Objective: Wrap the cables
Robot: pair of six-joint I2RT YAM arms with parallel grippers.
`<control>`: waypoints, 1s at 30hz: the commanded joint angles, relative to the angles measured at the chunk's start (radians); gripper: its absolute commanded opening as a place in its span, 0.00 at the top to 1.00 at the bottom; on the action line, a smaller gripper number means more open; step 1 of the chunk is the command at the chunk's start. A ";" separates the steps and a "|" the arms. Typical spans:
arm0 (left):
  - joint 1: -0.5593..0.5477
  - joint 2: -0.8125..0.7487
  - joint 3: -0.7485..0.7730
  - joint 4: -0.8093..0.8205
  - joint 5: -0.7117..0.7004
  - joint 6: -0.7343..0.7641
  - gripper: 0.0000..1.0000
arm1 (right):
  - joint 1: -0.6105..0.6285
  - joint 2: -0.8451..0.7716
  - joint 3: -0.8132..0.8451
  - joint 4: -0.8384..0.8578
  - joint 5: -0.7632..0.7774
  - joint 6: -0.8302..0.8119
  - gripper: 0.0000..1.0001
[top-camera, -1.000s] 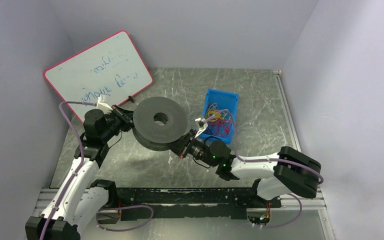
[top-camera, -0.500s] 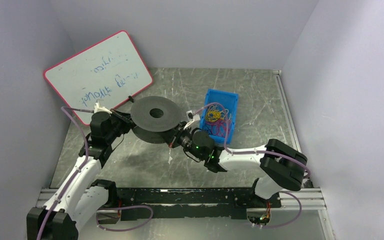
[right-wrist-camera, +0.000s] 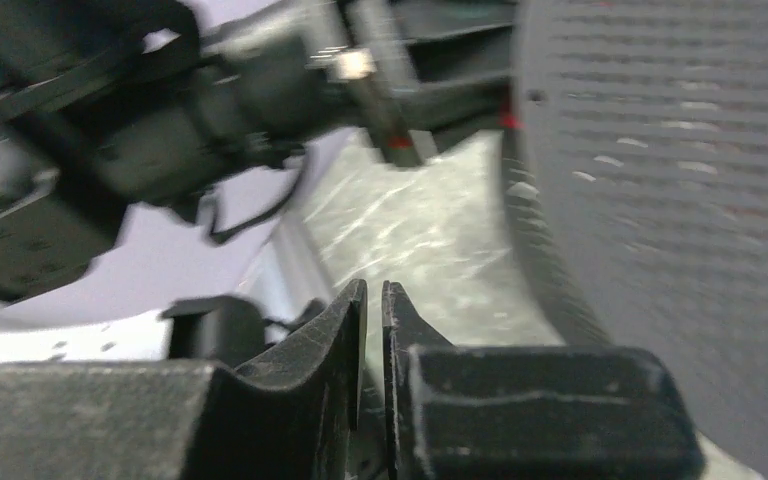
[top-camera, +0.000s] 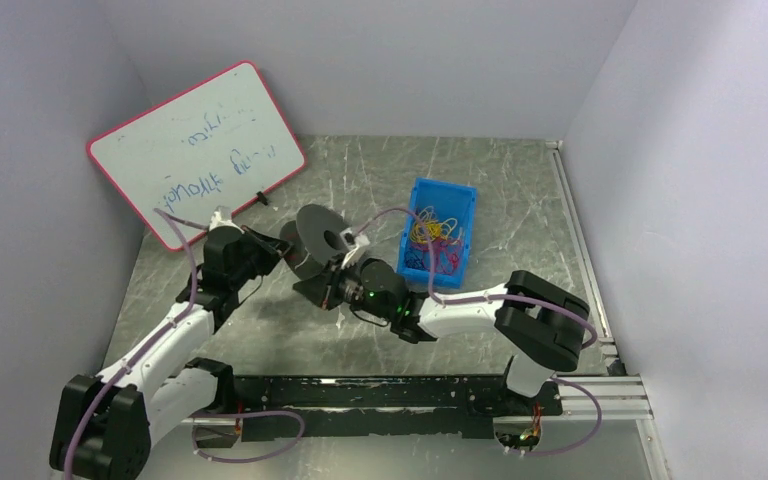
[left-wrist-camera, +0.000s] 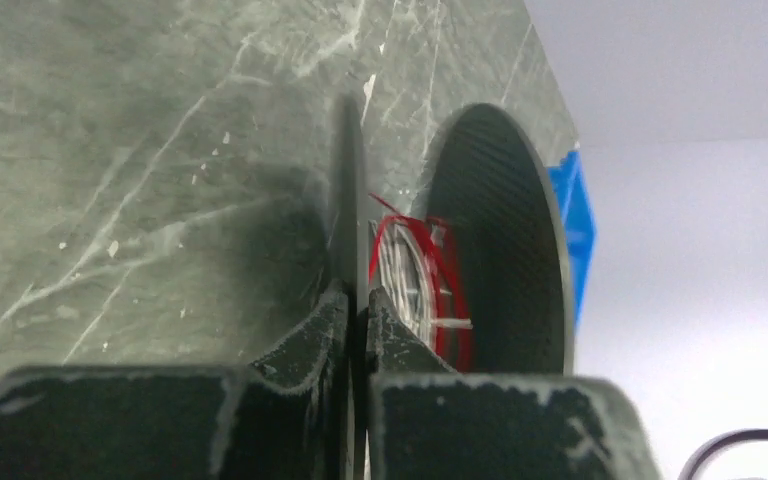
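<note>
A dark grey spool (top-camera: 316, 234) stands tilted on edge at the table's middle left. My left gripper (top-camera: 286, 250) is shut on the rim of its near flange (left-wrist-camera: 349, 190); in the left wrist view the jaws (left-wrist-camera: 357, 292) pinch that thin disc. The thin red cable (left-wrist-camera: 450, 290) is wound in a few loops on the pale core between the flanges. My right gripper (top-camera: 333, 286) sits just right of and below the spool. Its jaws (right-wrist-camera: 373, 290) are nearly together, with nothing seen between them. The spool's flange (right-wrist-camera: 660, 150) fills that view's right side.
A blue bin (top-camera: 443, 188) with a tangle of yellow, blue and red wires (top-camera: 432, 240) stands right of the spool. A red-framed whiteboard (top-camera: 195, 150) leans on the back left wall. Walls close in on three sides.
The spool has gone from lying flat and raised to tilted on edge. Both grippers moved down with it; the right arm stretched further across.
</note>
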 commanded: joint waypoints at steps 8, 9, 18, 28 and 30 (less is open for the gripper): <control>-0.073 0.043 0.030 0.174 0.176 0.036 0.93 | 0.032 -0.027 0.050 0.027 -0.142 0.005 0.78; -0.073 0.048 0.033 0.178 0.178 0.036 0.93 | 0.030 -0.033 0.049 0.023 -0.139 0.001 0.77; -0.073 0.091 0.029 0.201 0.148 0.052 0.93 | 0.031 -0.108 0.016 -0.022 -0.124 -0.033 0.67; -0.073 0.166 0.038 0.233 0.145 0.073 0.93 | 0.030 -0.311 -0.080 -0.179 -0.020 -0.119 0.55; -0.073 0.185 0.043 0.240 0.145 0.078 0.93 | 0.028 -0.357 -0.099 -0.223 0.015 -0.142 0.52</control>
